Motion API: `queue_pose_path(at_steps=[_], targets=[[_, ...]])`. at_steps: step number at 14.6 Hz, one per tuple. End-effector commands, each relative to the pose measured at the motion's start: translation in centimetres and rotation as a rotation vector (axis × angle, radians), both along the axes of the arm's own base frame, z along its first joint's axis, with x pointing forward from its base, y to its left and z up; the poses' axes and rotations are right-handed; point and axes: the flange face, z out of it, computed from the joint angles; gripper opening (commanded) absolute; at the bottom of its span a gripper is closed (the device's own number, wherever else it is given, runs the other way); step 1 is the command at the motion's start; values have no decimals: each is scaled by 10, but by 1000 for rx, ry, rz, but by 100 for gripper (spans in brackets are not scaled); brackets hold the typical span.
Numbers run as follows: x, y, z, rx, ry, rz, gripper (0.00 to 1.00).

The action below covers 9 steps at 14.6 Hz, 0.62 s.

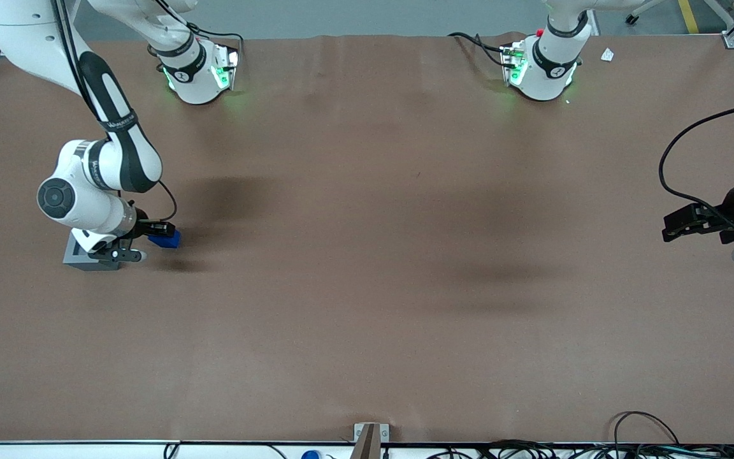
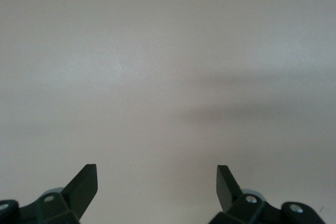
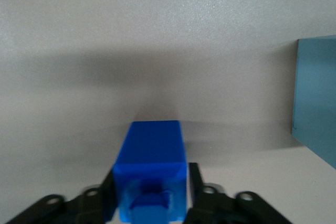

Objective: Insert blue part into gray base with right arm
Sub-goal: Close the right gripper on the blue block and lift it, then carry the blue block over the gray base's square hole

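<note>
My right arm's gripper (image 1: 160,233) is closing on the blue part (image 1: 167,240), low over the table. The blue part is beside the gray base (image 1: 80,256), apart from it and slightly farther from the front camera. The arm's wrist hides most of the base's top face in the front view, so its recess does not show. In the right wrist view the blue part (image 3: 152,161) sits between the black fingers (image 3: 195,179), which are closing on both its sides, with my gripper (image 3: 151,176) around it. One side of the gray base (image 3: 316,121) shows at the frame's edge.
The brown table mat (image 1: 367,287) spreads wide toward the parked arm's end. Both arm bases (image 1: 198,70) stand along the table edge farthest from the front camera. A small metal bracket (image 1: 370,433) and cables lie at the edge nearest the camera.
</note>
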Motion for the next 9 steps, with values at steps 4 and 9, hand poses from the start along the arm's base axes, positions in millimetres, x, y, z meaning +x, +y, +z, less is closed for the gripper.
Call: queue_pose_path(at_steps=[4, 9], targets=[[3, -2, 8, 7, -7, -5, 5], [24, -39, 58, 17, 2, -39, 4]])
